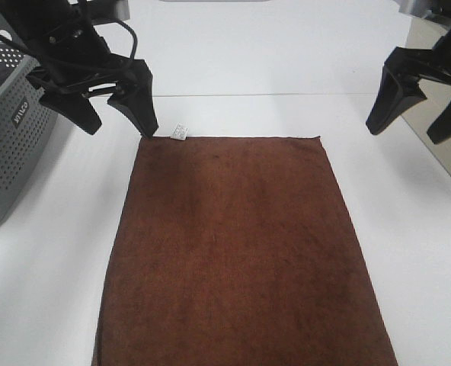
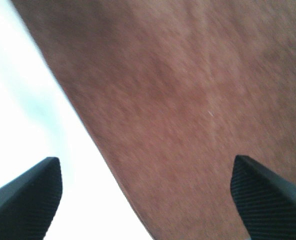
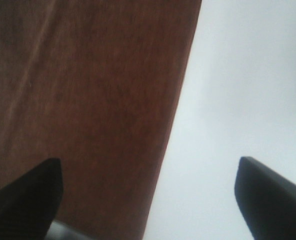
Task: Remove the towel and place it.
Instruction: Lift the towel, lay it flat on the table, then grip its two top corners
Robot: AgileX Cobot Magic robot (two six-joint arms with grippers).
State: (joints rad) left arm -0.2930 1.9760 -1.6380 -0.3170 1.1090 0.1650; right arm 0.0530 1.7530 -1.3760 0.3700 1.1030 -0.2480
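The dark brown towel (image 1: 237,252) lies flat and spread out on the white table, running from the middle to the front edge of the exterior view. Its small white tag (image 1: 179,133) sits at the far left corner. My left gripper (image 1: 119,118) is open and empty, held high over the towel's left edge. My right gripper (image 1: 416,122) is open and empty, raised off the towel's far right corner. In the left wrist view the towel (image 2: 198,100) fills most of the picture between the open fingertips (image 2: 23,195). The right wrist view shows the towel (image 3: 88,100) and its edge.
A grey perforated basket (image 1: 12,145) stands at the left edge of the table, beside my left arm. A matt beige panel (image 1: 439,84) is at the far right. White table (image 1: 271,53) lies behind the towel.
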